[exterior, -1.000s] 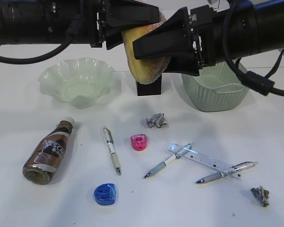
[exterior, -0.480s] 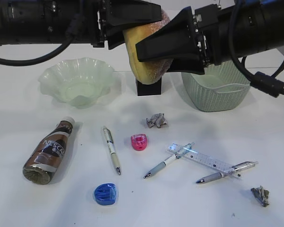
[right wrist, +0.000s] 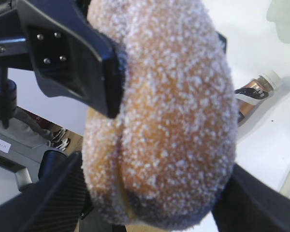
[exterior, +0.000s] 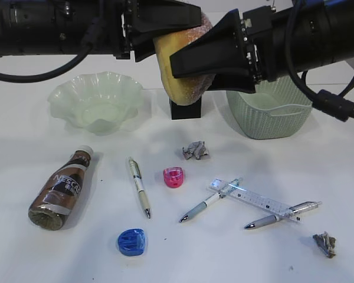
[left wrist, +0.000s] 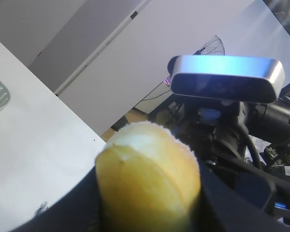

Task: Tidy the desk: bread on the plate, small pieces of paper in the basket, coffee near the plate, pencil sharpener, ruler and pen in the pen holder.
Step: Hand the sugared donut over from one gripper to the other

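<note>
A: Bread (exterior: 180,71)? 
B: Off the counter (exterior: 236,259), in the air above the far edge, between plate (exterior: 96,101) and basket (exterior: 269,112), in front of the black pen holder (exterior: 185,109). Left end effector (exterior: 165,23) clamped on it, fingers on both sides in the left wrist view.

A: Right end effector (exterior: 200,59)? 
B: Fingers spread wide around the same roll. Whether they press on it, cannot tell.

A: Rest of the counter? 
B: Coffee (exterior: 60,188) lying on its side near the left edge. Ruler (exterior: 256,200) right of centre, lying across two pens. Third pen (exterior: 138,187) and a pink sharpener (exterior: 173,177) mid-counter, blue sharpener (exterior: 131,242) at the near edge. One paper wad (exterior: 195,151) mid-counter, the other (exterior: 324,243) in the near right corner.
</note>
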{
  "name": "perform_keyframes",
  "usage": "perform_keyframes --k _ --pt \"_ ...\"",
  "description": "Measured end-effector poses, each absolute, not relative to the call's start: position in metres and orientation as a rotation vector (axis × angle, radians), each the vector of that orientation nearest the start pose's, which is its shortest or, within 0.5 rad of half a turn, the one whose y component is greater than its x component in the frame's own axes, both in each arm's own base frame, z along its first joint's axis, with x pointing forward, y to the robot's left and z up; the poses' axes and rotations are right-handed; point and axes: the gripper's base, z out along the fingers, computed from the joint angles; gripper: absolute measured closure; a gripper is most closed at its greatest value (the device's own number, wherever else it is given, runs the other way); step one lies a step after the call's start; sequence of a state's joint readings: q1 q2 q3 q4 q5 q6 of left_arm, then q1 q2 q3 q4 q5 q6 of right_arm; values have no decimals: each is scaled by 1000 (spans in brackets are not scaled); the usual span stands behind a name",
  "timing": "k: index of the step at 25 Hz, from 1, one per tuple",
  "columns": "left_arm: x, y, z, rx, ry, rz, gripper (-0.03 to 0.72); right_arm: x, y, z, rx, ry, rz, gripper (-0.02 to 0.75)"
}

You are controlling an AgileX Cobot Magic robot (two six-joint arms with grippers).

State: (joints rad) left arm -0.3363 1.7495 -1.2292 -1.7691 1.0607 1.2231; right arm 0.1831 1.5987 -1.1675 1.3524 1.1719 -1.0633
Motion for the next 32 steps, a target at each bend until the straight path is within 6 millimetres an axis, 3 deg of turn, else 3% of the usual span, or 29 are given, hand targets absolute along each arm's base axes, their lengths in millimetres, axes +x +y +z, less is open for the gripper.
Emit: perform_keyframes --k 32 --pt "326 -192 305 502 1840 -1629 402 296 138 312 -683 2104 1430 110"
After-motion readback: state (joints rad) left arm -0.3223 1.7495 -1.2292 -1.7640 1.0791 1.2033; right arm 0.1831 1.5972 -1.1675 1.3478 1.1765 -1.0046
